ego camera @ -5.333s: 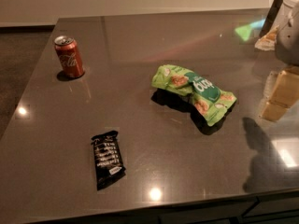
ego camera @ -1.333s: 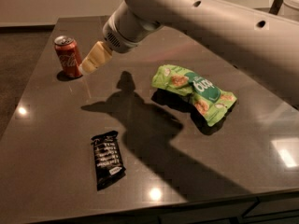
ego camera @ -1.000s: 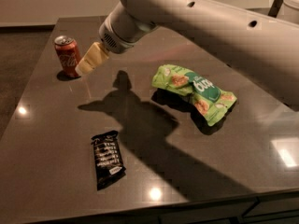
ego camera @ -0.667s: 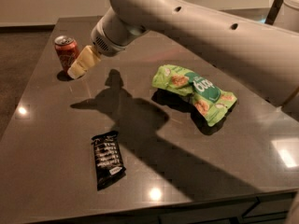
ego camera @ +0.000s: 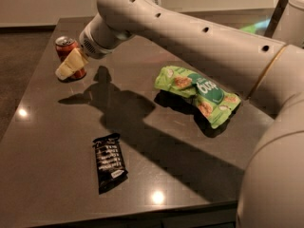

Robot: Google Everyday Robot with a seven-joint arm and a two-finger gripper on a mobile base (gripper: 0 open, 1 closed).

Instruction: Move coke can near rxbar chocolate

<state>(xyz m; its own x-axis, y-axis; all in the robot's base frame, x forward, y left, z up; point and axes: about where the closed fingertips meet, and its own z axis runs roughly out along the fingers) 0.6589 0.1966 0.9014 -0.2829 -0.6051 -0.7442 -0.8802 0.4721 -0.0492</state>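
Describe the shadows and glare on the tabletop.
Camera view: the arm casts a broad dark shadow across the table, from the gripper at the coke can down past the rxbar chocolate; two small bright glare spots, one near the left edge, one near the front; a dark shadow under the green snack bag.

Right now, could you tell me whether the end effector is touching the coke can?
Cannot tell. In the camera view the end effector overlaps the coke can, hiding any contact or gap.
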